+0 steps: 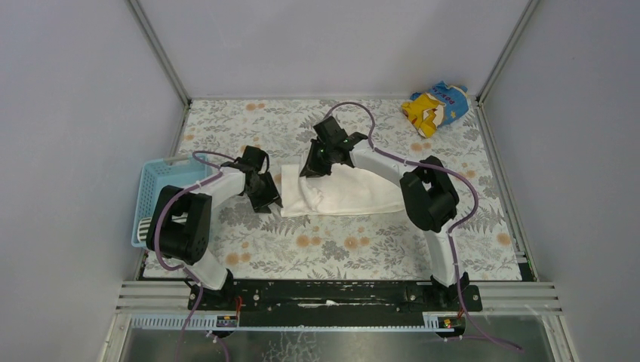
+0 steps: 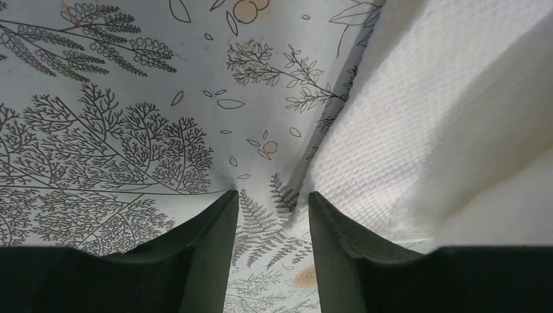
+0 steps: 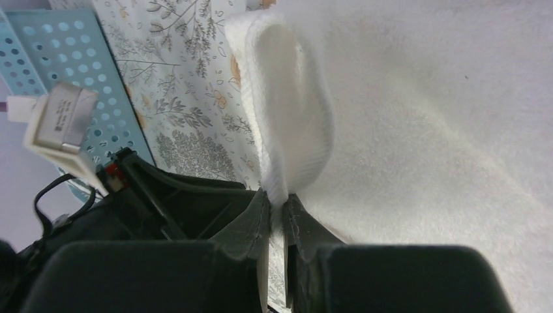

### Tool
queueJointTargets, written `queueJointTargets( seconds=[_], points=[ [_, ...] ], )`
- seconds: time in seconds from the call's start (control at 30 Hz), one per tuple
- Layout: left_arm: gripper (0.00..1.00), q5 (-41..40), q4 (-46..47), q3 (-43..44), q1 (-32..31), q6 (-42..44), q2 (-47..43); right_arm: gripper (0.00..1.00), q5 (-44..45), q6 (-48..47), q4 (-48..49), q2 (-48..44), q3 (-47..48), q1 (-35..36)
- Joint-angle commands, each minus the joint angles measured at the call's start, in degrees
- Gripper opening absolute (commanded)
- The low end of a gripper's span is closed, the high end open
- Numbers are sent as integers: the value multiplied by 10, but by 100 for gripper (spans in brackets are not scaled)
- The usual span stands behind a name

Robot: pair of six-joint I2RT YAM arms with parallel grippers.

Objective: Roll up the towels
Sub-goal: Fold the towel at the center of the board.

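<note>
While right gripper (image 3: 277,203) pinches the 11 o'clock edge of white towel (image 1: 355,192) and left gripper (image 2: 272,203) hangs parted at 9 o'clock, rolling seems barely begun.

Left claw (image 2: 272,203) agape, right claw (image 3: 277,199) pinched.

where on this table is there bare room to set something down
Widest bare patch: the near strip of table between the white towel and the base rail. Also the far-left corner beyond the blue basket, and the right edge nearer than the printed cloth. Crowded: the centre, with the left end effector and right end effector at the towel's left end.
</note>
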Motion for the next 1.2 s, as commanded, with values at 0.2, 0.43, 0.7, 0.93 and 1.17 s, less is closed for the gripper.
queueJointTargets(
  seconds=[0.2,0.43,0.7,0.93,1.17],
  points=[
    [43,-17,14,-2,-8,-2,-4,0,-20,32,50,8,31,16],
    [42,-19,14,0,-11,-2,-2,0,-32,49,66,-2,23,18],
    [42,-26,12,1,-13,-1,-4,0,-16,43,62,-24,28,18],
    [41,-28,11,4,-17,-2,0,0,-14,44,66,-37,24,22],
    [38,-32,10,4,-19,-1,0,0,-15,48,73,-36,26,24]
  ],
)
